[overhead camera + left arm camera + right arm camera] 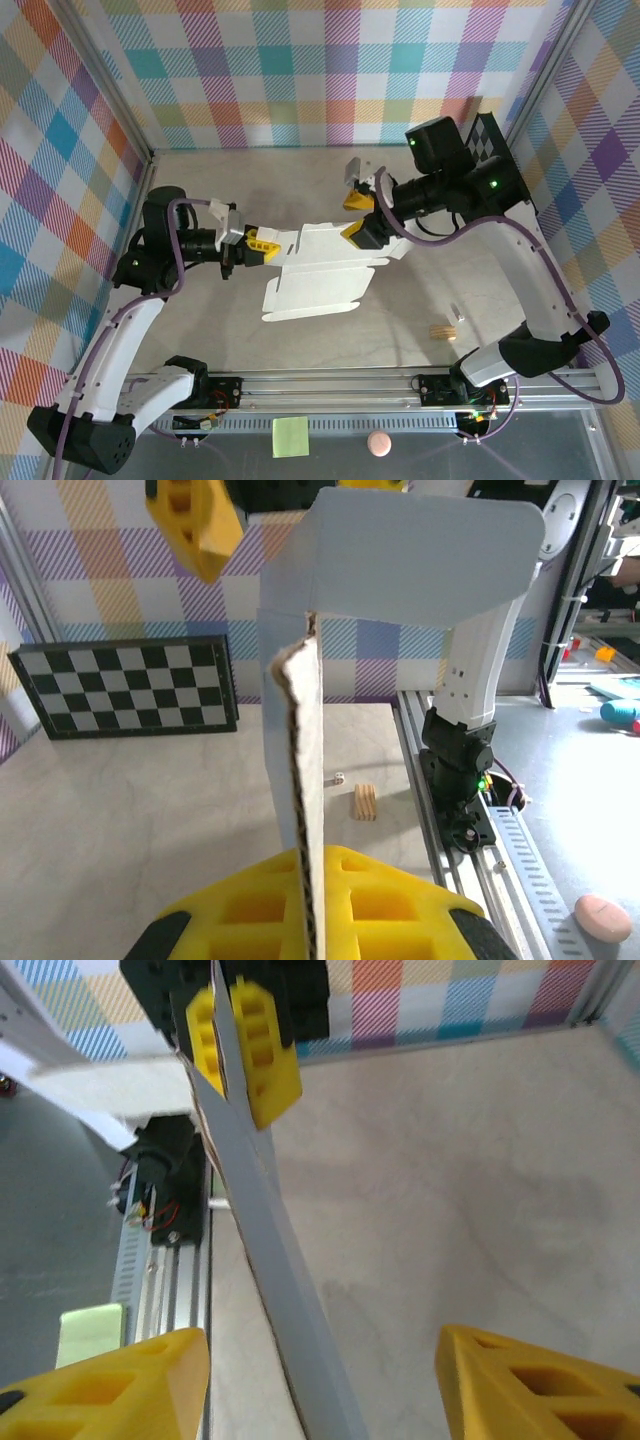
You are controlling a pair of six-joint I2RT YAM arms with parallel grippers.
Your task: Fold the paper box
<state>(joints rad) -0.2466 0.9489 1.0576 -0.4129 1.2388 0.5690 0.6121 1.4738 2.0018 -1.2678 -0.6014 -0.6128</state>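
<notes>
One paper box [325, 265] edge hides in the clamped left end effector [263, 243]; the right end effector [357, 213] gapes around it.

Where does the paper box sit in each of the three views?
Top external: paper box at centre frame, between the arms.
Left wrist: paper box upright and edge-on, centre frame.
Right wrist: paper box an edge-on strip, top left to bottom centre.
Shared landmark: left gripper shut on its edge.
</notes>
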